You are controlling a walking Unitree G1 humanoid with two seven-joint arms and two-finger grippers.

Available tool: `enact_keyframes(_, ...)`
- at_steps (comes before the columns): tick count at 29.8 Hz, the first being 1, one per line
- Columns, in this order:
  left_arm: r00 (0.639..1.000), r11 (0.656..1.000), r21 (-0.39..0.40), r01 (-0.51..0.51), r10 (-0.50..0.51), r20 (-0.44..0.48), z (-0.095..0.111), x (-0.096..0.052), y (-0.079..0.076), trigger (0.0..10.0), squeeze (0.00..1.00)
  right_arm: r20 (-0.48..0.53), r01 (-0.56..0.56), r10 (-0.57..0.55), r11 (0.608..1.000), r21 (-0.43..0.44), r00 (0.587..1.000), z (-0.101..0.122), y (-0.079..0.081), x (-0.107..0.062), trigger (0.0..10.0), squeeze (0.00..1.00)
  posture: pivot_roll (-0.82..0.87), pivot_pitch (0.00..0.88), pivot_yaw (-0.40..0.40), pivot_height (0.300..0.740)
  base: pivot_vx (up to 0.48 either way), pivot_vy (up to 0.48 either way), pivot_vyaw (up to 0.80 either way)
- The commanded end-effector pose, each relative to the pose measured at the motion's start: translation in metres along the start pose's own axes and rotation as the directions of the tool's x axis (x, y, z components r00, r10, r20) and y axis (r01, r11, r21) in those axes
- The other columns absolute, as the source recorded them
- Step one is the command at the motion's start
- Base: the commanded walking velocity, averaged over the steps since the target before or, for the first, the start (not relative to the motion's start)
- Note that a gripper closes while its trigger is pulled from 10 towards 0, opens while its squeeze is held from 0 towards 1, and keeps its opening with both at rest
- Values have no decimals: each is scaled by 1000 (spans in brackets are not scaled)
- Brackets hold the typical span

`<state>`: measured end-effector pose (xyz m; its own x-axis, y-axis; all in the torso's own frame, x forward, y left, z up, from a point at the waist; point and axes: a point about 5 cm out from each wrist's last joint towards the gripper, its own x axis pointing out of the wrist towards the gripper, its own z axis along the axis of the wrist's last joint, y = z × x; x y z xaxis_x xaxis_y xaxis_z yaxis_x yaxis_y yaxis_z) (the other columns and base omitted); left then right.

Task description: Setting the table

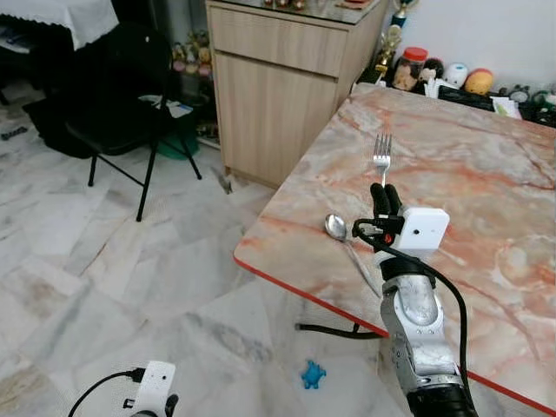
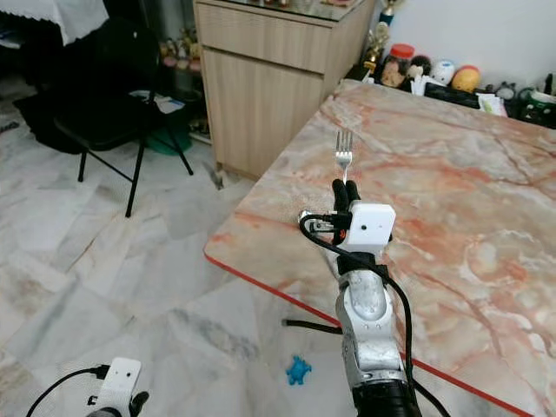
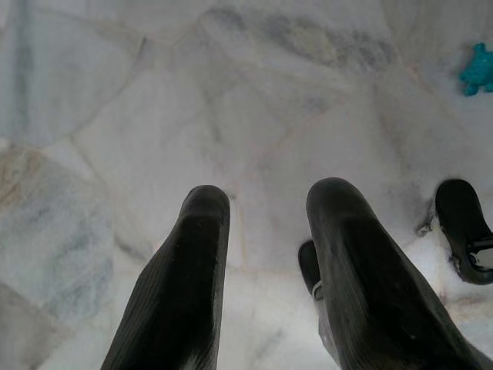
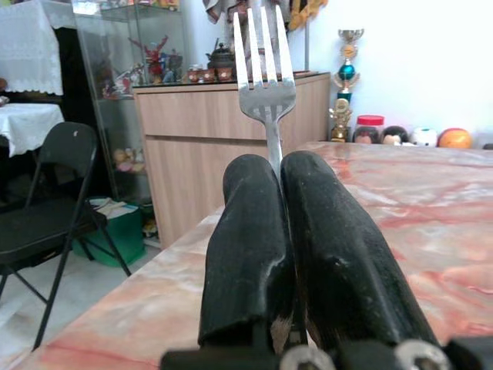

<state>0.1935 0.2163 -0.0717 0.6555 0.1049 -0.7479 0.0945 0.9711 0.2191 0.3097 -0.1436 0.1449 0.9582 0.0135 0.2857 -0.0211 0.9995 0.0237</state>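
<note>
2 hands were in view, and only 1 was at work. Nearest, the left hand hung low over the marble floor with its 2 fingers apart and nothing between them; 1 small blue toy lay on the floor beside the tabletop's edge. Further out, the right hand was raised over the near corner of the tabletop, its 2 fingers pressed together on the handle of 1 fork, which stood upright with its 4 tines pointing up. Just beside that hand, to its left, 1 spoon lay flat on the tabletop near the red-trimmed edge, bowl toward the far side.

The step in hand looked like laying the fork down as part of the place setting. Doing it well probably meant tilting the wrist forward so the fork came level before the fingers parted, since a release from upright would let it topple and clatter, perhaps onto the spoon. It would best land parallel to the spoon, apart from it and well inside the edge.

Beyond, 1 black folding chair stood on the floor, 1 wooden cabinet stood past the tabletop's corner, and a row of jars and figurines, too small to count surely, lined the far end.
</note>
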Motion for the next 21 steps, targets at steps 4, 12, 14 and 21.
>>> enact_keyframes(4, 1000, 1000, 6, 12, -12, -16, -4, -1, -3, 10000, 0, 25, 5, -5, 1000, -7, 1000, 5, -1, 3, 10000, 0, 133, 41, -40, 740, 0, -364, -769)
enact_keyframes(12, 1000, 1000, -9, 9, -9, -21, -7, -2, -5, 10000, 0, 26, -9, 9, 1000, -20, 1000, 6, 1, 4, 10000, 0, 130, 46, -46, 740, 0, 0, -767)
enact_keyframes(14, 1000, 1000, -15, 8, -9, -21, -7, -2, -5, 10000, 0, 26, -10, 10, 1000, -21, 1000, 6, 1, 4, 10000, 0, 130, 46, -46, 740, 0, 0, -766)
enact_keyframes(21, 1000, 1000, -14, 8, -8, -20, -7, -2, -5, 10000, 0, 29, -10, 10, 1000, -21, 1000, 7, 1, 5, 10000, 0, 128, 46, -47, 740, 0, 0, -766)
